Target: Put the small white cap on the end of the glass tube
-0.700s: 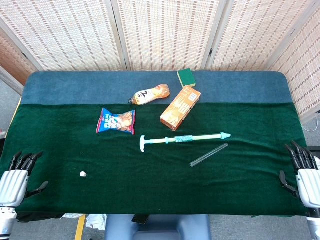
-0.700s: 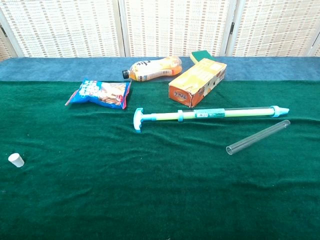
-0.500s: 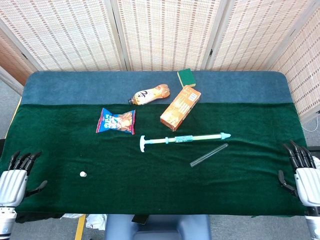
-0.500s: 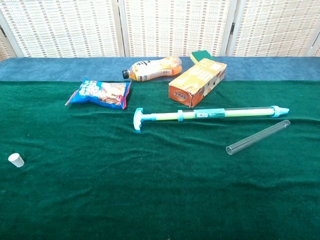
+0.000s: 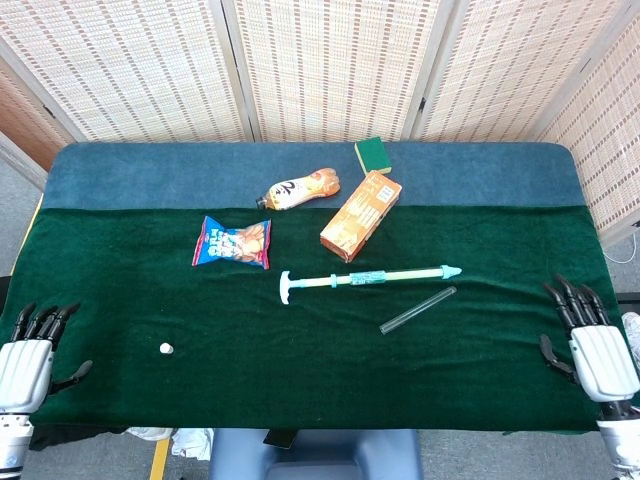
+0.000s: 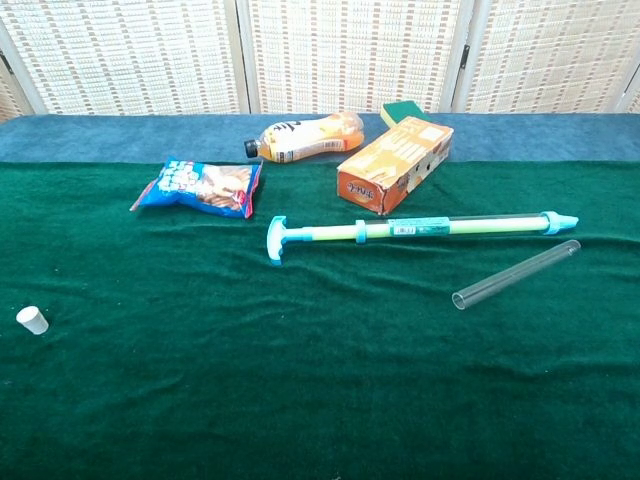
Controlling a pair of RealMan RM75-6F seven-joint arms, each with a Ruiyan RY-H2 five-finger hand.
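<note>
The small white cap (image 5: 166,348) (image 6: 32,320) stands alone on the green cloth near the front left. The clear glass tube (image 5: 418,310) (image 6: 515,273) lies slanted on the cloth at centre right, its open end pointing to the front. My left hand (image 5: 27,361) hovers at the table's front left corner, fingers spread and empty, well left of the cap. My right hand (image 5: 594,350) sits at the front right edge, fingers spread and empty, far to the right of the tube. Neither hand shows in the chest view.
A long teal and green pump syringe (image 5: 365,278) lies just behind the tube. Further back are an orange carton (image 5: 361,214), a blue snack bag (image 5: 232,243), an orange bottle (image 5: 298,188) lying down and a green sponge (image 5: 373,154).
My right hand has shifted left, inward over the table's front right edge. My left hand has barely moved in the head view. The cap and the tube have not moved.
</note>
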